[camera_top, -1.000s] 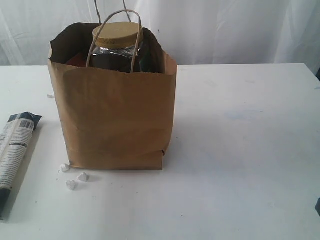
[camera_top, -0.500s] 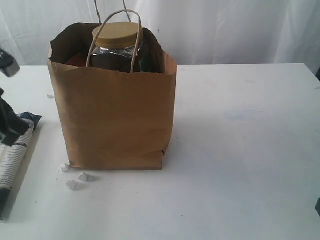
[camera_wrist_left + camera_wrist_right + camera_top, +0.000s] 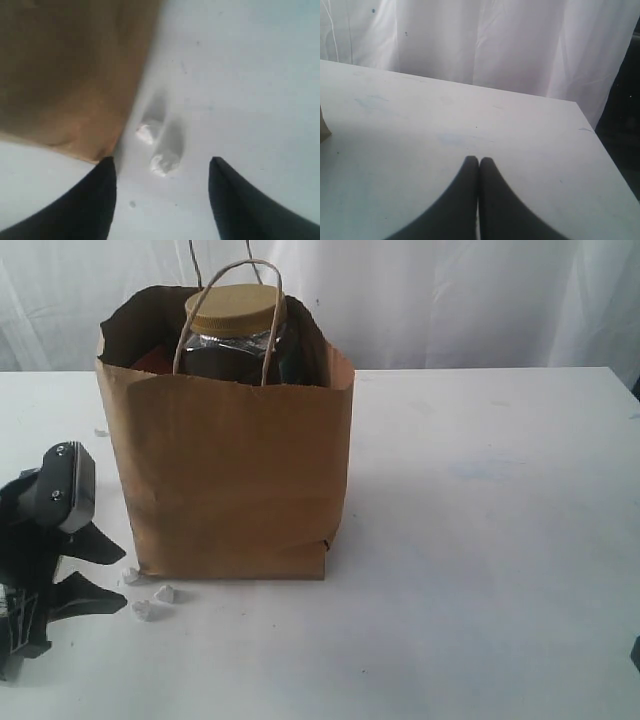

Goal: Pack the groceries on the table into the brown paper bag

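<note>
Exterior view: brown paper bag (image 3: 230,470) stands on table (image 3: 480,540) w/ gold-lidded nut jar (image 3: 235,310) upright inside. L pincer (image 3: 122,582) spread medium-wide, empty, white lumps (image 3: 164,162) just ahead by bag corner. R pincer (image 3: 479,160) tips pressed together, empty.

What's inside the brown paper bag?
A gold-lidded nut jar stands in the brown paper bag, with something red beside it. The bag's walls hide anything lower.

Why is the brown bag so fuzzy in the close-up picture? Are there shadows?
Left wrist view: the brown paper bag is blurred, probably too near the lens; the white lumps look soft, each throwing a faint grey shadow. Exterior view: sharp and evenly lit, a pale shadow on the table beside the bag. Right wrist view: clear, bright curtain.
</note>
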`<control>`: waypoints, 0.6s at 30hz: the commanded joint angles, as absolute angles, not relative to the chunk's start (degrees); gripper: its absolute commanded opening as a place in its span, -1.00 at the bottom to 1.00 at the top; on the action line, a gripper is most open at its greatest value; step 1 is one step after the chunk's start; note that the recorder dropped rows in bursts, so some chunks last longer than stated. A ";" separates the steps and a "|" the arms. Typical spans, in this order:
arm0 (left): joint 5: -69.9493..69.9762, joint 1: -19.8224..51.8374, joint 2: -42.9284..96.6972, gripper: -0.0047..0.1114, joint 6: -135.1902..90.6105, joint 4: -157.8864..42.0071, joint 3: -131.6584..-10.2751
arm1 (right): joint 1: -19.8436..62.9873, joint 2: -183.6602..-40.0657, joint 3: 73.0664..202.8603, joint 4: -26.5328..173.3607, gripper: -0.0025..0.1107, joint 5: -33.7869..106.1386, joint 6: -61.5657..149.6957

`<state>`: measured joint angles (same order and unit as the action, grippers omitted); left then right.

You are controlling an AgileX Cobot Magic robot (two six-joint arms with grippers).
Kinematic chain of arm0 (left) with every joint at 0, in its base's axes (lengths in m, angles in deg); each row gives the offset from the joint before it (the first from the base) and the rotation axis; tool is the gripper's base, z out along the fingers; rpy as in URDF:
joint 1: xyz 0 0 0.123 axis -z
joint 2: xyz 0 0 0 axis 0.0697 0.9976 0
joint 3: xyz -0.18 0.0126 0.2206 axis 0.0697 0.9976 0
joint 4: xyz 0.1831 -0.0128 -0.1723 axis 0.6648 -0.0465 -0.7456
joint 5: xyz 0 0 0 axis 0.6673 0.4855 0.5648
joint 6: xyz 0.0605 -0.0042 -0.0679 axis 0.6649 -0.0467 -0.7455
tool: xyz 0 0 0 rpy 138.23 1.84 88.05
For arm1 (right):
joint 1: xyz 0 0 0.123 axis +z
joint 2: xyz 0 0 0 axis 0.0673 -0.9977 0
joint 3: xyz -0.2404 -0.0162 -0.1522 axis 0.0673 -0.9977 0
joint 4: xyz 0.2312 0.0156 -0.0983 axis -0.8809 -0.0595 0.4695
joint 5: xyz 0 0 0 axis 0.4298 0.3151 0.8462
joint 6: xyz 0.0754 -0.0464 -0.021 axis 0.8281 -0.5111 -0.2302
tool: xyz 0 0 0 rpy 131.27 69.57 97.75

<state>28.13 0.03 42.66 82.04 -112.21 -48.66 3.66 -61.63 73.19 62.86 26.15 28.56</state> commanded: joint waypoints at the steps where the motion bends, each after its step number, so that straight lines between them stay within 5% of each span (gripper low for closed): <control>1: 18.13 0.17 45.14 0.12 83.58 -120.57 -47.04 | 3.78 -61.85 73.07 62.74 -0.96 25.84 27.98; 18: 20.60 0.17 54.81 0.12 92.05 -128.59 -51.06 | 3.78 -61.85 73.07 62.74 -0.96 25.84 27.98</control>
<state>19.07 0.03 53.34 82.81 -127.24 -50.57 3.66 -61.63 73.19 62.86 26.15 28.56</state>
